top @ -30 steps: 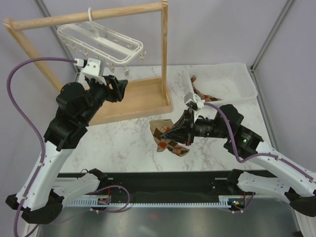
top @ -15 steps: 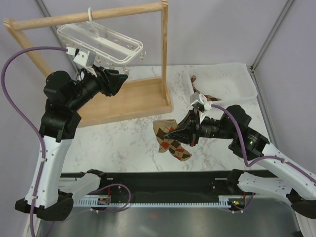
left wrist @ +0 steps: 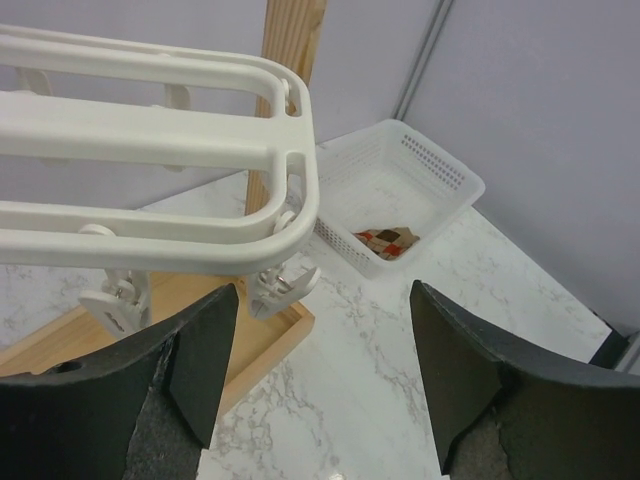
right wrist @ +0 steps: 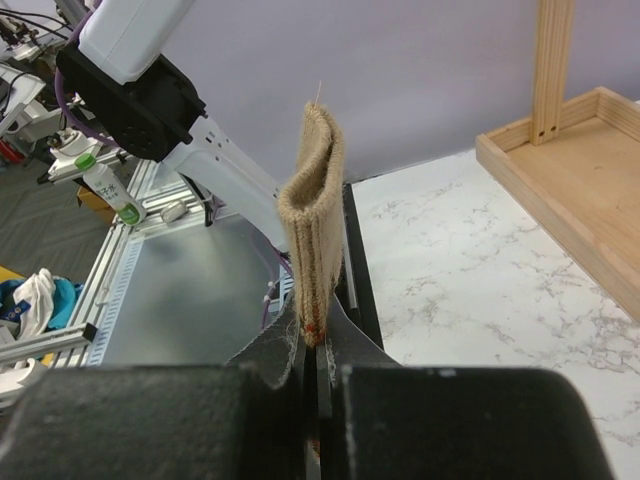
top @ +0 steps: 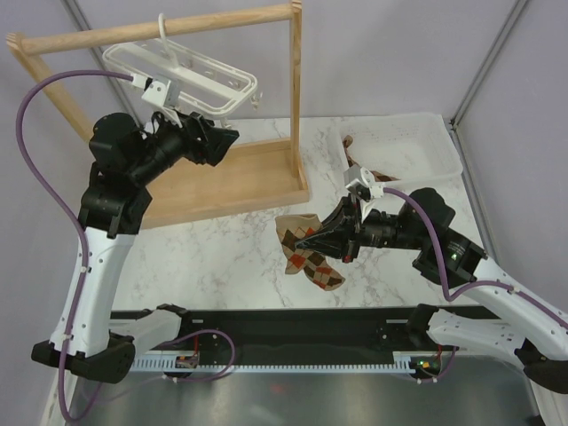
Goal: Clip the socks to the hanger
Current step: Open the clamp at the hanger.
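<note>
I am holding my left fingers (left wrist: 195, 350) spread wide just below the hanger (left wrist: 150, 130) (near its corner clips (left wrist: 283, 283)), while my right fingers (right wrist: 420, 420) are pinching a sock (right wrist: 315, 220).

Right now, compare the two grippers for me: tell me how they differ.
The left gripper has its jaws wide open and empty; the right gripper has its jaws shut on a sock. The left gripper is raised beside the hanger; the right gripper is out over the table, apart from the hanger. Both have black jaws.
</note>
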`<state>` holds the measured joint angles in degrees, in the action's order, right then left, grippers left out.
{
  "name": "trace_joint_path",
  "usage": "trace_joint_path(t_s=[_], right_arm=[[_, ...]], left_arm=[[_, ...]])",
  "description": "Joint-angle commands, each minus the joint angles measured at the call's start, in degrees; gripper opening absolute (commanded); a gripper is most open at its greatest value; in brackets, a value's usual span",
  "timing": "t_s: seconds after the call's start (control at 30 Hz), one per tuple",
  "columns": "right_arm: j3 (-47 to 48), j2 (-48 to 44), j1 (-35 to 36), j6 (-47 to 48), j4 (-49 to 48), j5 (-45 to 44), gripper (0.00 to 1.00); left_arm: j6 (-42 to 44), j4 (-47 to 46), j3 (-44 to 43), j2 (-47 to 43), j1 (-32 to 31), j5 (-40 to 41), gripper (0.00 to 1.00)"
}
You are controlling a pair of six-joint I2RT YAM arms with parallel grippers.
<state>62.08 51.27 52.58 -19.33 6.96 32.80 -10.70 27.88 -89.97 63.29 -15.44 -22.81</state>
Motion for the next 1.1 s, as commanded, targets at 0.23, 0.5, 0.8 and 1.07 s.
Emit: trace_joint_path(t_s=[0.23, 0.5, 0.8, 1.07], right_arm=[[2.87, -1.17, -0.19, 2.02, -0.55, 1.22, 0.00], [3.57, -1.43, -0.19, 1.58, -0.90, 1.31, 0.00], [3.22, -1.17, -0.11, 1.58, -1.42, 1.22, 0.00], [2.96, -1.43, -0.19, 1.76, -1.95, 1.13, 0.00]], left_arm=[[4.28, -4.76, 0.06, 1.93, 0.50, -3.74, 0.80], [5.34, -4.32, 0.50, 2.37, 0.50, -1.01, 0.83], [5.51, -8.17, 2.34, 2.28, 0.50, -2.94, 0.86], [5.16, -11.61, 5.68, 0.35, 0.41, -2.68, 0.84]])
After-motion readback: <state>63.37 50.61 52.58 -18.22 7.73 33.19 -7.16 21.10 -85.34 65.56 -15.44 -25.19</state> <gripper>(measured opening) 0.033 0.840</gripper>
